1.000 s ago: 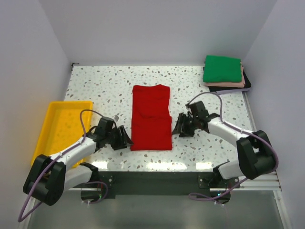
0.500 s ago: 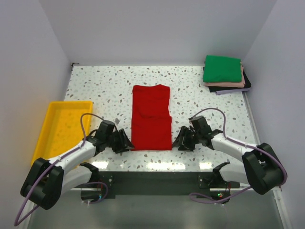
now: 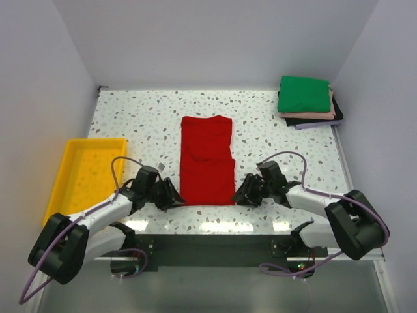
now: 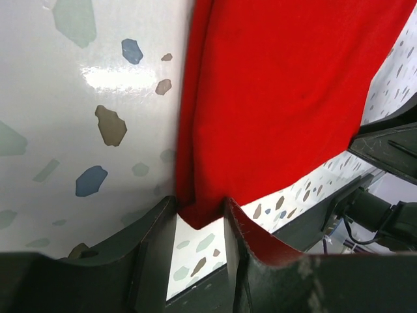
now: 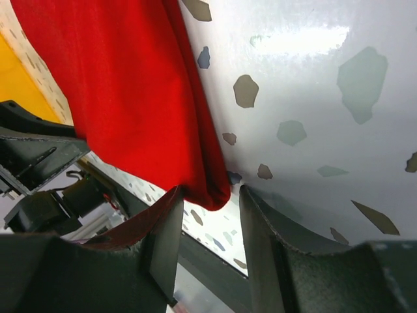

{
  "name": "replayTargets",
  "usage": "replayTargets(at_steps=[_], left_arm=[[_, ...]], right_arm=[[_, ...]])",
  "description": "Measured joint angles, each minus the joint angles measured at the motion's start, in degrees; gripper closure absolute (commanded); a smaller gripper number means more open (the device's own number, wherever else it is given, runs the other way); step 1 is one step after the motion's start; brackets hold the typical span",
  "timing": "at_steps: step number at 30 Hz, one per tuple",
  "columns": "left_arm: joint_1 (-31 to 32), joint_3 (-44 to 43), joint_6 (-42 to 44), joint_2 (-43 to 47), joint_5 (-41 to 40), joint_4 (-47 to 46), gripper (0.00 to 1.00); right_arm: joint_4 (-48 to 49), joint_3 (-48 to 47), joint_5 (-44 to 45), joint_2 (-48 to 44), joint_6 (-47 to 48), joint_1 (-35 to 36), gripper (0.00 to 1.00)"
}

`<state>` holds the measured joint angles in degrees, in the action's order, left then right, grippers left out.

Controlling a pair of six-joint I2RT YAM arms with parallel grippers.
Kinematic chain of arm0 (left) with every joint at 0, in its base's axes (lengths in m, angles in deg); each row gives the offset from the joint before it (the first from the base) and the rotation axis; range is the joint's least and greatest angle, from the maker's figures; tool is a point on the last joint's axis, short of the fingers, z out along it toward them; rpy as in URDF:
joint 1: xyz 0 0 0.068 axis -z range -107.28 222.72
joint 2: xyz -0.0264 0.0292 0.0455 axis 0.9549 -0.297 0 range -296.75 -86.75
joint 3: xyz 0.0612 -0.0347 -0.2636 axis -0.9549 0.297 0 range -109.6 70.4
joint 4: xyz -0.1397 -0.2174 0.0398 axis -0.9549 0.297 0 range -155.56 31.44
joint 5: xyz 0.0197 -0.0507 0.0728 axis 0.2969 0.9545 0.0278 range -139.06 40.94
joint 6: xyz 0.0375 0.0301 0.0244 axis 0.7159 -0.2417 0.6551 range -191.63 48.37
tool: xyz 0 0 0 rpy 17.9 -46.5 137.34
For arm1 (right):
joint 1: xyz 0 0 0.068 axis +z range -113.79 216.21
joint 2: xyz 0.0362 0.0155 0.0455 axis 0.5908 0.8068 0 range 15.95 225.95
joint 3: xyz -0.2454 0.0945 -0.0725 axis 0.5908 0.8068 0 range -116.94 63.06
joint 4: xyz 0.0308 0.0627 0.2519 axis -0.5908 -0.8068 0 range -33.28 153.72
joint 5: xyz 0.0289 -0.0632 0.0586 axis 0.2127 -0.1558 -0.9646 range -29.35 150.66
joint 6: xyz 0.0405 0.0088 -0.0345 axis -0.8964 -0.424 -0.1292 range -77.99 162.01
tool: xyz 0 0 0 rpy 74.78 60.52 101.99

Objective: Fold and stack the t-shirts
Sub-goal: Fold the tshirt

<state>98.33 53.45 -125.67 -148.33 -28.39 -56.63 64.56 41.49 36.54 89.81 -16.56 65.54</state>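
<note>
Two near corners of the red shirt [image 3: 207, 160], flat on the bench [image 3: 130, 124], are straddled by L jaws and R jaws, each part-open w/ nothing pinched yet; soft, limp cloth is best taken at those corners.

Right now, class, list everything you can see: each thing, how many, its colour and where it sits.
red t-shirt: 1, bright red, lying at the table's centre
stack of folded t-shirts: 1, green on top, pale pink, dark and lavender edges beneath, far right corner
tray: 1, yellow, table's left edge
table: 1, white speckled, under everything
left gripper: 1, black, open around the red t-shirt's near left corner
right gripper: 1, black, open around its near right corner
</note>
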Motion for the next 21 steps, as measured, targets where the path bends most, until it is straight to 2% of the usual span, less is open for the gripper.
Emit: replayTargets(at_steps=[5, 8, 9, 10, 15, 21], left_arm=[[0.7, 0.0, -0.7, -1.2, 0.1, -1.6, 0.64], [1.2, 0.0, -1.0, -1.9, 0.1, -2.3, 0.74], [1.3, 0.1, -1.1, -2.3, 0.0, -2.4, 0.77], [1.6, 0.1, -1.0, -2.5, 0.0, -2.5, 0.86], [2.1, 0.1, -1.3, -2.8, -0.3, -2.4, 1.0], [3.5, 0.0, -1.2, -1.2, -1.1, -0.4, 1.0]], right_arm=[[3.1, 0.4, -0.8, 1.7, -1.4, 0.4, 0.61], [5.0, 0.6, -1.1, 3.1, -2.1, 0.6, 0.69], [5.5, 0.7, -1.3, 3.5, -2.3, 0.6, 0.74], [5.9, 0.7, -1.3, 3.7, -2.4, 0.7, 0.78], [5.9, 0.8, -1.2, 4.7, -1.8, 0.7, 1.0], [1.5, -1.6, -1.7, 4.0, 1.7, 0.7, 1.0]])
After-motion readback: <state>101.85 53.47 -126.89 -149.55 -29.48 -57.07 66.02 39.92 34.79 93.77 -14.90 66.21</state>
